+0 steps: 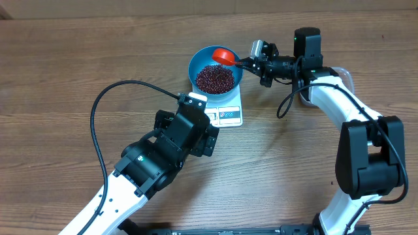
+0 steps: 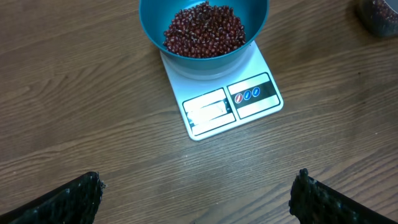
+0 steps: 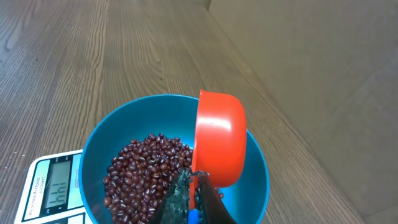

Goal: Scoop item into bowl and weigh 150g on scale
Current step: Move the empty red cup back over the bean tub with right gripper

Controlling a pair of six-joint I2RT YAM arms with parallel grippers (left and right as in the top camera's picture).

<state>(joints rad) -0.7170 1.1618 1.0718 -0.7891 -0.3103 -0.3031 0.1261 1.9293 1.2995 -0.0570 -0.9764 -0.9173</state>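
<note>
The blue bowl [image 1: 196, 63] stands on the white scale [image 1: 230, 116], with a heap of dark red-brown beans [image 1: 215, 78] inside. My right gripper [image 1: 245, 62] is shut on the handle of a red scoop [image 1: 224, 55], which is tipped on its side over the bowl's far rim. The right wrist view shows the scoop [image 3: 219, 140] turned toward the beans [image 3: 143, 174], above the bowl [image 3: 99, 143] and across it from the scale's display [image 3: 53, 180]. My left gripper [image 1: 189, 121] hangs open just in front of the scale [image 2: 224, 106], fingers [image 2: 74, 199] wide apart over bare wood.
A clear tub [image 2: 379, 15] with more beans sits at the right, largely hidden behind the right arm in the overhead view. A black cable [image 1: 98, 111] loops over the table left of the left arm.
</note>
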